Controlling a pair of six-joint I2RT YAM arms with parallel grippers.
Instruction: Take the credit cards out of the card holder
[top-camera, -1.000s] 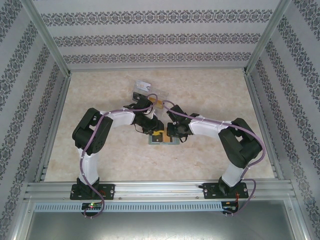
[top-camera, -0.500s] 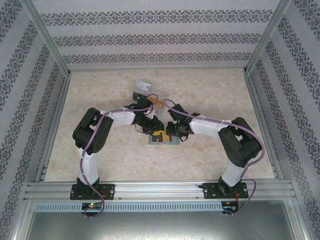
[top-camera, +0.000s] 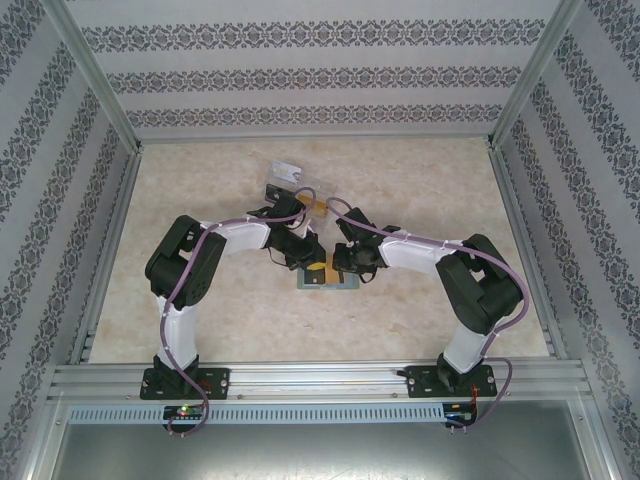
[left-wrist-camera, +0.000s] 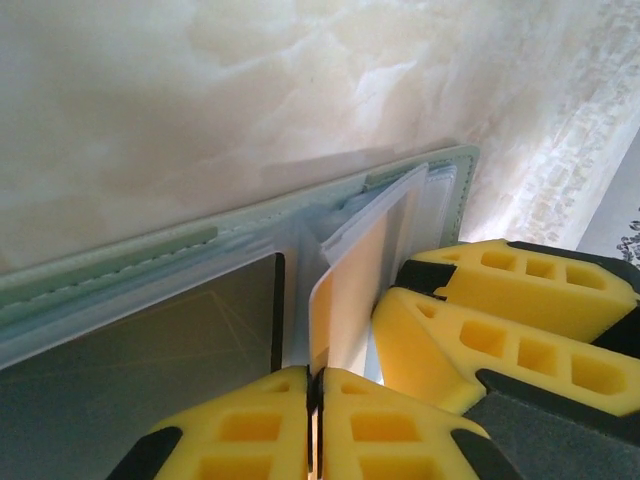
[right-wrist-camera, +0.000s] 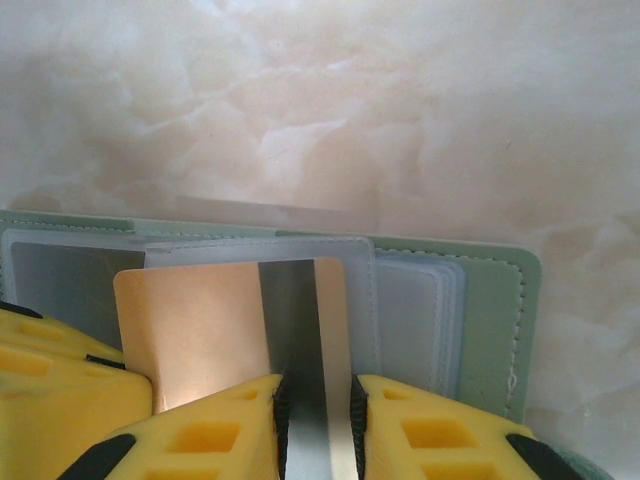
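jaws of the left gripper (left-wrist-camera: 313, 388) are closing on the bottom edge of the gold card (left-wrist-camera: 345, 290), which stands up on edge out of the open card holder (right-wrist-camera: 495, 320). over on the right gripper (right-wrist-camera: 320, 405), the jaws are part open over a clear sleeve (right-wrist-camera: 330, 300), a leaf of the holder. the holder lies flat and open on the marble-look table (right-wrist-camera: 400, 120), mid-table between both wrists. a dark card (left-wrist-camera: 150, 340) sits inside the sleeve pocket on one panel. more clear pockets are stacked on the other panel, and i can't tell what's in them. yellow fingers cut off the gold card's lower end. from above, the wrists cover most of the holder. a clear box (top-camera: 298, 188) sits just beyond, its contents too small to read.
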